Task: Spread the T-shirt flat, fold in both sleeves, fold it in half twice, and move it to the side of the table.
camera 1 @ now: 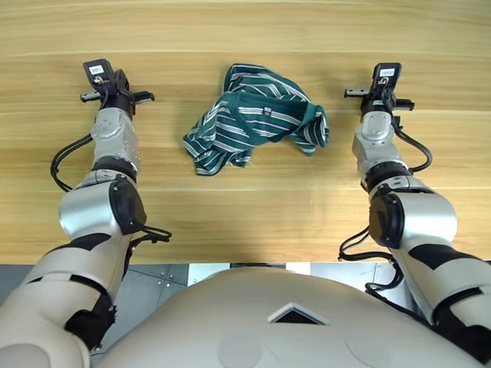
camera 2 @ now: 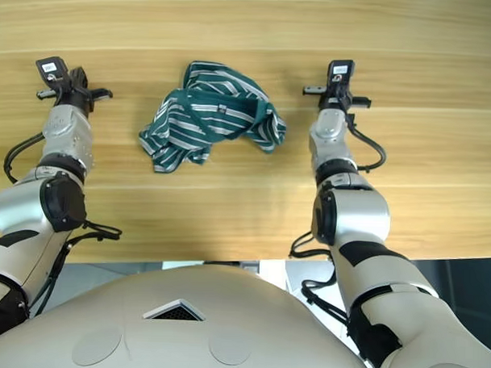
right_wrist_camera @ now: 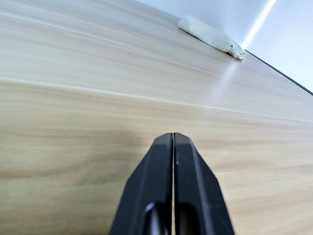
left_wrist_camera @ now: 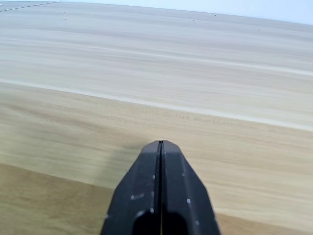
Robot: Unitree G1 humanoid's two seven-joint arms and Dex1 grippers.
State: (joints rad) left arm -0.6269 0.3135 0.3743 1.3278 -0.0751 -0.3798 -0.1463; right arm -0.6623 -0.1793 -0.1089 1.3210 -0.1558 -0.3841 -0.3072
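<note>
A green T-shirt (camera 1: 252,120) with white stripes lies crumpled in a heap at the middle of the wooden table (camera 1: 245,208). My left gripper (camera 1: 98,71) rests low over the table well to the left of the heap, fingers pressed together with nothing between them, as the left wrist view (left_wrist_camera: 161,147) shows. To the right of the shirt my right gripper (camera 1: 386,73) hovers at about the same depth, also shut and empty (right_wrist_camera: 172,139). Neither touches the cloth.
A pale folded cloth (right_wrist_camera: 210,35) lies far off on the table in the right wrist view. The table's near edge (camera 1: 227,262) runs just in front of my body. Bare wood surrounds the shirt on every side.
</note>
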